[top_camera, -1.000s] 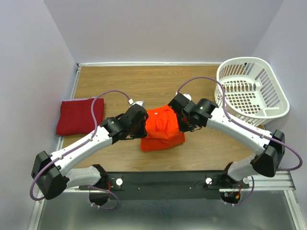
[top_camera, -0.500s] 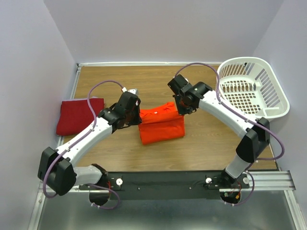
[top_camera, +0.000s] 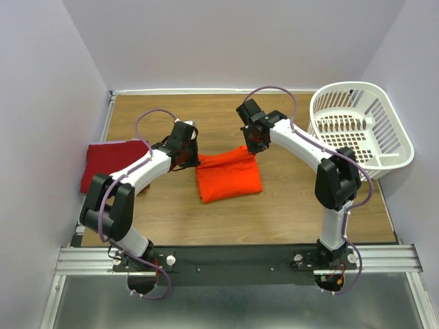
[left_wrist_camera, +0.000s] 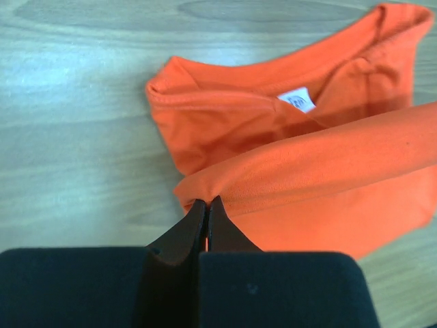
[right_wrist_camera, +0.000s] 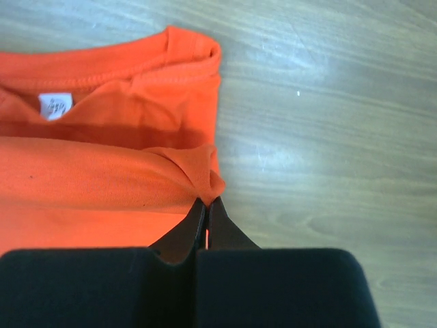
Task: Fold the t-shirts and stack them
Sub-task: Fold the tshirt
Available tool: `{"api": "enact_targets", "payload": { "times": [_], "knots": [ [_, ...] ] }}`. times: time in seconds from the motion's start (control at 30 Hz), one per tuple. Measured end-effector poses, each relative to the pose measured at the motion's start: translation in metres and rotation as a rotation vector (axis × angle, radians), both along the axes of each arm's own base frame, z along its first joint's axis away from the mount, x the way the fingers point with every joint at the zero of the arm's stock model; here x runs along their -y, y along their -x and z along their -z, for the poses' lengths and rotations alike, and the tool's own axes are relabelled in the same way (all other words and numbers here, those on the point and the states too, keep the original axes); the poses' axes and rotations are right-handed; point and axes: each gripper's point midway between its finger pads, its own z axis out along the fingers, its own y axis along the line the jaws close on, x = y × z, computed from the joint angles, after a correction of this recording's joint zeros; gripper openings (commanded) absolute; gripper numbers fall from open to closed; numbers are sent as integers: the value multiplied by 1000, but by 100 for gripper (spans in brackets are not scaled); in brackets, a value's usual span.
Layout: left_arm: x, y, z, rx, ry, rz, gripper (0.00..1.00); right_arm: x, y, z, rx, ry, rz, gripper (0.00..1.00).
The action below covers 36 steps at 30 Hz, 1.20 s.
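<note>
Now, step: folding the orange shirt (top_camera: 230,179). A doubled layer is drawn across its body, just short of the collar, with one arm on each corner of that layer.
Orange shirt: on the table (top_camera: 288,205), mid-board between the two arms, a compact rectangle in the top view.
Left gripper (left_wrist_camera: 207,203): fingers together, pinching the left corner of the folded edge. The cloth puckers right at the tips.
Right gripper (right_wrist_camera: 207,203): fingers together, nipped on the right corner of the same edge, where the cloth bunches into a small peak.
Crimson shirt (top_camera: 103,168): folded flat at the left edge of the table, well apart from the orange one, touched by neither gripper.
Basket (top_camera: 350,85): at the far right. No shirt shows in it.
Progress: by my reading one shirt is done, the second is nearly folded, and the stacking is not yet done.
Next move: probably set the held edge down evenly and let go on both sides together, so the fold stays square. The orange bundle would then need carrying onto the crimson one without springing open.
Risk: uneven pull from either side could skew the fold.
Neck label (left_wrist_camera: 297,100): small, white, inside the collar, with a faint printed mark too blurred to read in either wrist view.
Other writing: none seen.
</note>
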Motion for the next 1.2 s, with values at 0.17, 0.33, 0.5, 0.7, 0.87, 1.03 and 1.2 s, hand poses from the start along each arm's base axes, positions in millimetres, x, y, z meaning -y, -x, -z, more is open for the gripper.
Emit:
{"api": "enact_targets", "payload": {
  "times": [0.17, 0.33, 0.5, 0.7, 0.87, 1.03, 1.2],
  "knots": [
    [0, -14, 20, -27, -8, -9, 0, 0, -16, 20, 6, -3, 7, 3],
    [2, -25, 21, -15, -2, -14, 18, 2, -28, 33, 16, -12, 27, 27],
    [-2, -36, 10, 16, -6, -39, 49, 16, -35, 34, 31, 9, 64, 40],
    [-9, -27, -33, 113, 24, -60, 50, 25, -20, 13, 83, -56, 61, 39],
    [1, -6, -69, 227, 101, -31, 31, -3, -6, -25, 157, -277, -39, 31],
    [14, 2, -37, 167, 120, 12, 29, -36, -2, -16, 131, -435, -139, 31],
    [24, -8, -1, 90, 111, 27, 27, -64, -7, 10, 52, -569, -214, 31]
  ]
}}
